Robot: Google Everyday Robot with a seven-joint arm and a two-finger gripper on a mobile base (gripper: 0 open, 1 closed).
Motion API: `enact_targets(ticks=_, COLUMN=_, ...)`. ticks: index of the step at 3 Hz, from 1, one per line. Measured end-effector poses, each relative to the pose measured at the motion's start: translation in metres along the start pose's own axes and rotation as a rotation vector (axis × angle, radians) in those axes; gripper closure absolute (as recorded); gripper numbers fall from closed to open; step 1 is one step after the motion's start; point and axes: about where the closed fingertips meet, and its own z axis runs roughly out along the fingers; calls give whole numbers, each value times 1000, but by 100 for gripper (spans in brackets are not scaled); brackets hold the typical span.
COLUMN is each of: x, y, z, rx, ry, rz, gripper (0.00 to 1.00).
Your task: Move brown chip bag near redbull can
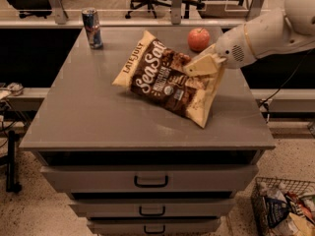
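Observation:
The brown chip bag (165, 80) is dark brown with cream edges and white "SeaSalt" script. It is tilted, with its left part low over the grey cabinet top (88, 117), at the middle right. My gripper (201, 67) reaches in from the right on a white arm and is shut on the bag's right upper edge. The redbull can (92, 28) stands upright at the far left corner of the cabinet top, well apart from the bag.
A red apple (198, 39) sits at the far edge just behind the gripper. The cabinet has drawers with handles (151, 182) below. A wire basket (283, 208) of packets stands on the floor at the lower right. Office chairs stand behind.

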Motion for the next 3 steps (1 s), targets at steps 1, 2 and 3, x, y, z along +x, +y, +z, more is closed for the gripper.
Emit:
enact_targets(ticks=1, x=-9, y=-36, z=46, rx=-14, ry=-93, rz=104, gripper=100)
enact_targets(ticks=2, x=-25, y=-59, z=84, rx=-7, ry=-159, rz=176, gripper=100)
enact_targets(ticks=3, x=-25, y=-60, z=85, rx=-6, ry=-159, rz=178, gripper=100)
